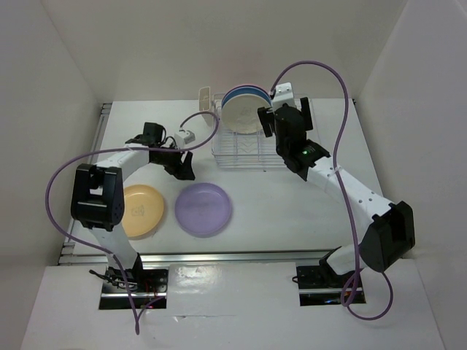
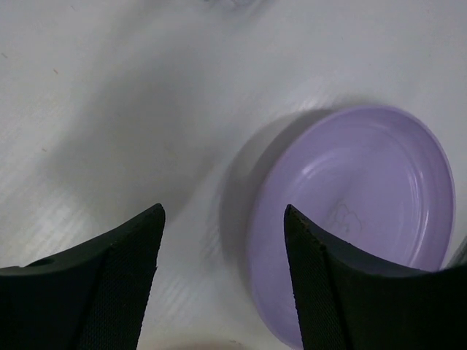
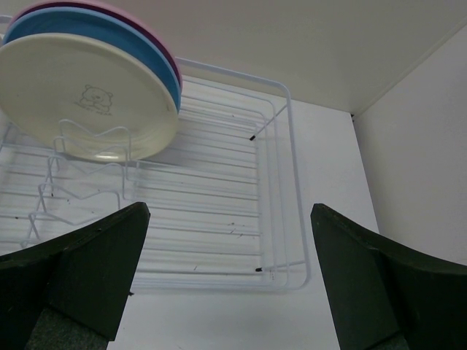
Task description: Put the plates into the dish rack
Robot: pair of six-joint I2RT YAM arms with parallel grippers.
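pink plate [image 3: 149, 25]: mostly behind blue plate [image 3: 109, 29] | orange-yellow plate [image 1: 146, 211]: partly under left arm [image 1: 98, 193]

Smooth matt plastic in the purple plate [image 2: 365, 219] and the cream plate [image 3: 80, 95]; thin white-coated metal wire, slightly glossy, in the dish rack [image 3: 219, 191]; white bench [image 2: 109, 109] smooth with soft sheen; matt black plastic on the left pincer [image 2: 222, 209], fine-grained texture on its inner pads [image 2: 122, 292]

White table [image 1: 277, 211] — plain white walls [image 1: 58, 87] around
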